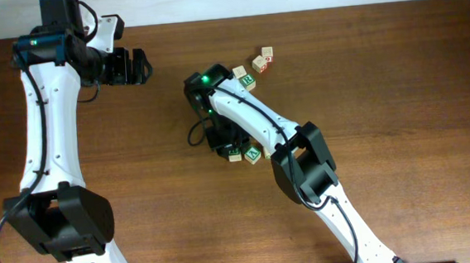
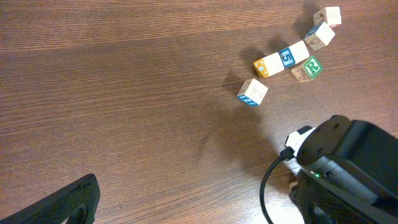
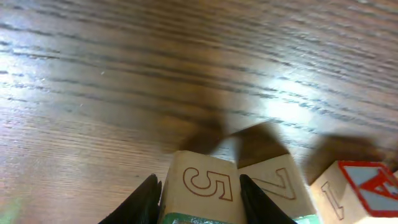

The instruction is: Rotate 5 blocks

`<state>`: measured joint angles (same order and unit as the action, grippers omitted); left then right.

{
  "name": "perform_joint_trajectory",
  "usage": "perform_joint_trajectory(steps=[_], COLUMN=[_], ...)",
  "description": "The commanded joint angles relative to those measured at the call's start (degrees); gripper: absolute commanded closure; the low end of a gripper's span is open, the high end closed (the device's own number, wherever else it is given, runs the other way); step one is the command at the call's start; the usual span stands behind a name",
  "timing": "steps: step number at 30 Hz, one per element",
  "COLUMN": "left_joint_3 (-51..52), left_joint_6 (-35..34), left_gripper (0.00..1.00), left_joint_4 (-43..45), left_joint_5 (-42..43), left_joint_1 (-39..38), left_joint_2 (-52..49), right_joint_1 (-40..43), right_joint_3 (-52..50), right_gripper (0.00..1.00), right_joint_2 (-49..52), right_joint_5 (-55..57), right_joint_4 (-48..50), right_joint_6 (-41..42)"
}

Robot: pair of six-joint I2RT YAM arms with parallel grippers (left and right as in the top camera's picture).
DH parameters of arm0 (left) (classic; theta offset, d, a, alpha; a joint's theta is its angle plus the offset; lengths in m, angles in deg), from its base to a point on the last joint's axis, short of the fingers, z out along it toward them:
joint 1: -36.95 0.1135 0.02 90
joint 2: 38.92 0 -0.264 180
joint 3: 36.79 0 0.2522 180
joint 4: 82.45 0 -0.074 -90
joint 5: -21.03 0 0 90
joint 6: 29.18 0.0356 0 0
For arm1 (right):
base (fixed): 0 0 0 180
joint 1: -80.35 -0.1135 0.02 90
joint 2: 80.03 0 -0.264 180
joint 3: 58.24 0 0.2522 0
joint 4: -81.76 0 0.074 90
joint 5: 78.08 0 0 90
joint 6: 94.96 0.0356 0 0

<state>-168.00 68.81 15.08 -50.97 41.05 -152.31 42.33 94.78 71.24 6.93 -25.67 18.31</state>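
Observation:
My right gripper [image 3: 202, 204] is opening around a pale-wood block [image 3: 205, 177] whose upper face shows an outlined 5; a dark finger is on each side. A second block [image 3: 281, 185] marked 7 touches it on the right. From overhead, the right gripper [image 1: 228, 146] is at mid-table with three blocks [image 1: 235, 155] [image 1: 253, 154] at its tip. More blocks [image 1: 249, 81] [image 1: 239, 71] lie behind it. In the left wrist view a green R block [image 2: 309, 67] and a blue 5 block [image 2: 287, 56] lie in a loose group. My left gripper [image 1: 135, 65] is open and empty at the far left.
A cube with a red A [image 3: 364, 186] sits right of the 7 block. Two cubes with red marks [image 1: 260, 63] [image 1: 268, 54] lie at the back. The right arm's black wrist [image 2: 348, 168] fills the left wrist view's lower right.

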Motion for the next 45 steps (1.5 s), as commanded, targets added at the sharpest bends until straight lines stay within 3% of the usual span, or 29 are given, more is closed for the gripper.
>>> perform_joint_trajectory(steps=[1,7,11,16,21,24,31,45], left_joint_3=[-0.94,-0.94,-0.94,-0.94,-0.94,-0.94,-0.94,-0.94], left_joint_6=[1.14,1.14,1.11,1.14,1.14,1.11,1.14,1.14], left_gripper=[0.01,0.01,0.01,0.01,0.01,0.01,0.01,0.01], left_joint_4=[0.09,0.11,0.11,0.09,0.11,0.09,0.09,0.09], left_joint_5=[0.00,0.02,0.00,0.02,0.02,0.02,0.00,0.00], left_joint_1=[-0.20,-0.20,-0.20,-0.20,-0.20,-0.20,-0.31,-0.31], left_joint_2=[-0.17,-0.17,-0.17,-0.17,-0.17,-0.17,-0.17,-0.17], right_joint_1=[-0.66,-0.55,0.72,5.31,9.88,11.39,11.61,13.05], right_joint_3=[-0.39,-0.39,0.15,8.94,12.94,12.02,8.22,4.79], right_gripper=[0.64,0.50,0.49,0.49,0.42,0.39,0.38,0.38], right_joint_2=[0.83,0.83,0.83,0.83,0.83,0.94,0.96,1.11], right_joint_5=[-0.35,-0.09,1.16,1.18,0.72,1.05,12.44,11.93], right_joint_4=[-0.22,-0.15,1.14,4.28,13.57,21.33,30.80,41.20], right_joint_6=[-0.59,-0.59,-0.85,-2.08,-2.38,-7.08,-11.69,-14.93])
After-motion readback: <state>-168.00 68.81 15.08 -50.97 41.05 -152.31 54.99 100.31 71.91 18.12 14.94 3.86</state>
